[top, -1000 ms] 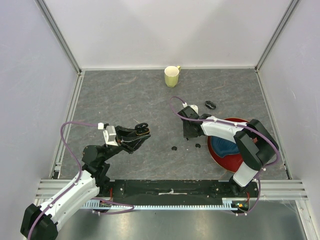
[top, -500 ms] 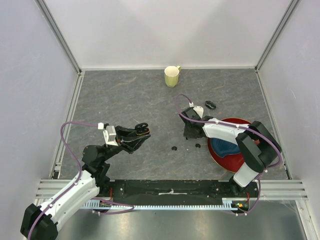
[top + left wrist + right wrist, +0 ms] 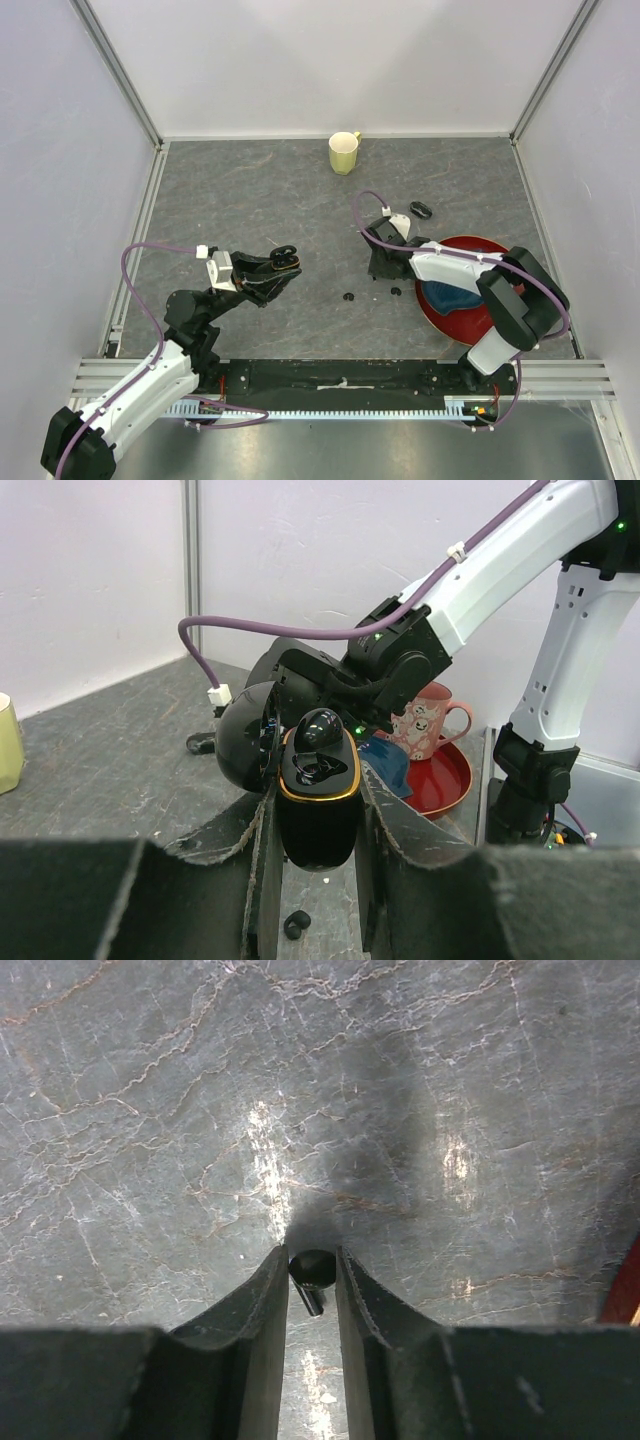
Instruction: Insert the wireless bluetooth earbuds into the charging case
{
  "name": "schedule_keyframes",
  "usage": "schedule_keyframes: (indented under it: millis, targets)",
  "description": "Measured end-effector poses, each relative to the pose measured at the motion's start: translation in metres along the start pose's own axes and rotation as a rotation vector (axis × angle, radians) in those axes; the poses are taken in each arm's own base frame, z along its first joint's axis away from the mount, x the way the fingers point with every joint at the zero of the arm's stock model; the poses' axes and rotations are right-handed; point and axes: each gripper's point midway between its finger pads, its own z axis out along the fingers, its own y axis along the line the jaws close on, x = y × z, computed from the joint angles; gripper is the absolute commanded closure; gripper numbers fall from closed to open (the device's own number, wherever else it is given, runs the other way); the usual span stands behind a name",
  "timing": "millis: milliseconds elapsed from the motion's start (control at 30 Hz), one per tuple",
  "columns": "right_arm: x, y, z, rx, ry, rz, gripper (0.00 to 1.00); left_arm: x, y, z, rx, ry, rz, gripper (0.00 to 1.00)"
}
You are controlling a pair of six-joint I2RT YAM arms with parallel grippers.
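My left gripper (image 3: pixel 284 262) is shut on the charging case (image 3: pixel 287 256) and holds it above the table. In the left wrist view the case (image 3: pixel 318 810) is a glossy black pod with a gold rim, its lid open to the left, between my left gripper's fingers (image 3: pixel 318 780). My right gripper (image 3: pixel 381 271) points down at the table's middle. In the right wrist view my right gripper (image 3: pixel 312 1262) is slightly open around a small black earbud (image 3: pixel 313 1272) at its fingertips. Two earbuds (image 3: pixel 348 296) (image 3: pixel 396 291) lie on the table nearby, and a larger black object lies farther back.
A red plate (image 3: pixel 492 247) holding a blue cloth (image 3: pixel 450 296) sits under the right arm; the left wrist view shows a pink mug (image 3: pixel 432 720) on it. A yellow-green mug (image 3: pixel 343 152) stands at the back. An earbud (image 3: pixel 296 923) lies to the right of the held case.
The right wrist and its cable have shifted slightly right. The left arm and the case have not moved.
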Motion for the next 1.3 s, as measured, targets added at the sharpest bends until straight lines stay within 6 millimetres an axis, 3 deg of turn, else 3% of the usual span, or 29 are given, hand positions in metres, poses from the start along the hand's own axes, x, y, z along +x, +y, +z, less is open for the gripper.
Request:
schedule_keyframes:
  millis: [233, 800, 1100, 1300]
  targets:
    - [-0.0002, 0.0034, 0.0012, -0.007, 0.006, -0.013, 0.60, 0.0007, 0.0004, 0.0001, -0.001, 0.002, -0.001, 0.98]
    - [-0.0033, 0.0048, 0.0040, 0.005, 0.019, -0.094, 0.62, -0.0012, 0.0008, -0.0002, -0.006, -0.005, 0.002, 0.98]
    - [-0.0029, 0.0018, 0.0047, 0.020, 0.040, -0.177, 0.73, -0.0012, 0.0021, -0.0001, -0.014, -0.006, 0.001, 0.98]
    - [-0.0029, 0.0017, 0.0049, 0.024, 0.045, -0.183, 0.75, -0.0013, 0.0021, -0.0002, -0.014, -0.006, 0.001, 0.98]
